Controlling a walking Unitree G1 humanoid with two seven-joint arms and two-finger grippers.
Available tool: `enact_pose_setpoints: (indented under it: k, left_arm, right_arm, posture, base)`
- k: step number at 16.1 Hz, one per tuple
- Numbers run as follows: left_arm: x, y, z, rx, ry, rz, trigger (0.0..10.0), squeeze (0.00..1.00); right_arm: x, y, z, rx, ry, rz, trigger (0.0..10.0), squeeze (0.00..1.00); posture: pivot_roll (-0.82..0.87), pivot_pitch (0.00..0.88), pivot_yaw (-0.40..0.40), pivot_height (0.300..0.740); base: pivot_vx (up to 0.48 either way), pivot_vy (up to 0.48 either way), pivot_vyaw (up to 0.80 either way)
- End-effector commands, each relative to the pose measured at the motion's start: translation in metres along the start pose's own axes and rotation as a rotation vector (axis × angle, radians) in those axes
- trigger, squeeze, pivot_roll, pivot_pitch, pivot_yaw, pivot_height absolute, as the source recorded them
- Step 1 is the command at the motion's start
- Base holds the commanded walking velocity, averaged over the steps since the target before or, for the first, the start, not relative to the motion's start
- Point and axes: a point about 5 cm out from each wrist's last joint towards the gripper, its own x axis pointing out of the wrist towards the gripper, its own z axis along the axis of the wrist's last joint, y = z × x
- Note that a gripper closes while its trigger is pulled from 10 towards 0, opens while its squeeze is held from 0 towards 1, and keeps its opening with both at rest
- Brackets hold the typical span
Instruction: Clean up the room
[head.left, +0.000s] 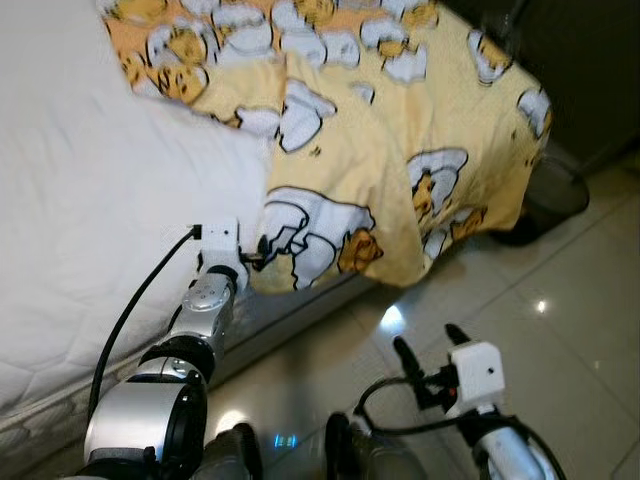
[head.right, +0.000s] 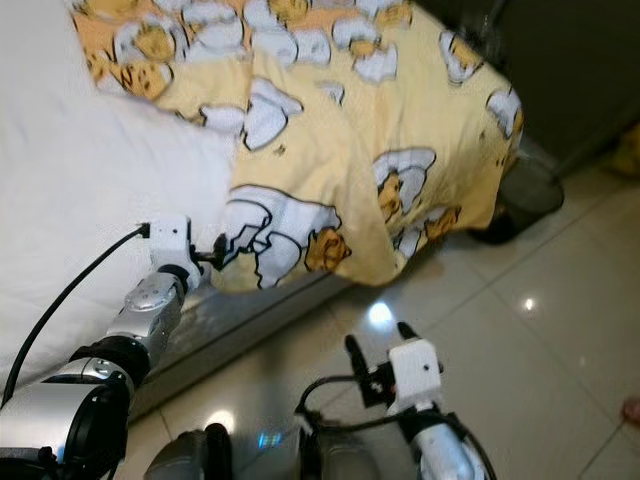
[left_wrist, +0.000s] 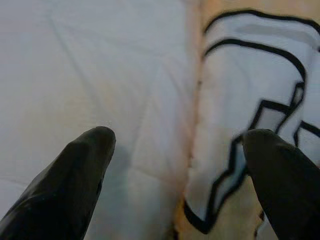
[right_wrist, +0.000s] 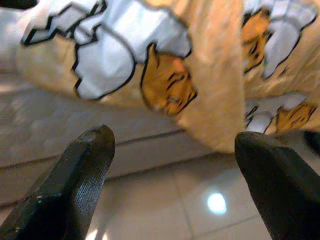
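A yellow blanket (head.left: 370, 130) printed with white and orange cartoon figures lies over the white mattress (head.left: 90, 180) and hangs down its side toward the floor. My left gripper (head.left: 258, 254) is at the blanket's lower hanging edge by the mattress side. In the left wrist view it (left_wrist: 177, 150) stands open, the blanket's edge (left_wrist: 240, 125) lying between its fingers against the white sheet. My right gripper (head.left: 430, 352) is open well above the floor, apart from the blanket, with the hanging corner (right_wrist: 200, 85) ahead of it.
Glossy pale tile floor (head.left: 560, 330) spreads to the right with light glare. A dark round basket (head.left: 550, 195) stands by the bed's far corner beneath a dark cabinet (head.left: 590, 70). The mattress side and bed base (head.left: 290, 320) run along my left.
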Motion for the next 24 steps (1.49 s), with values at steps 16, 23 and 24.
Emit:
enact_pose_setpoints:
  k: [16, 23, 24]
  left_arm:
    - [-0.007, -0.018, -0.016, 0.048, -0.005, 0.092, 10.0, 0.0]
    - [-0.001, -0.034, -0.008, 0.048, 0.008, 0.077, 0.0, 0.0]
    - [0.0, -0.033, -0.005, 0.04, 0.001, 0.071, 0.0, 0.0]
  right_arm:
    - [-0.037, 0.007, -0.001, -0.007, 0.14, 0.009, 10.0, 0.0]
    - [-0.05, 0.005, -0.002, -0.023, 0.182, 0.009, 10.0, 0.0]
    - [-0.05, 0.005, -0.001, -0.021, 0.181, 0.009, 10.0, 0.0]
  posture:
    - [-0.39, 0.388, -0.071, 0.74]
    - [-0.42, 0.416, -0.077, 0.74]
    - [-0.42, 0.418, -0.077, 0.74]
  base:
    - [0.0, 0.0, 0.0]
    - [0.0, 0.0, 0.0]
    - [0.0, 0.0, 0.0]
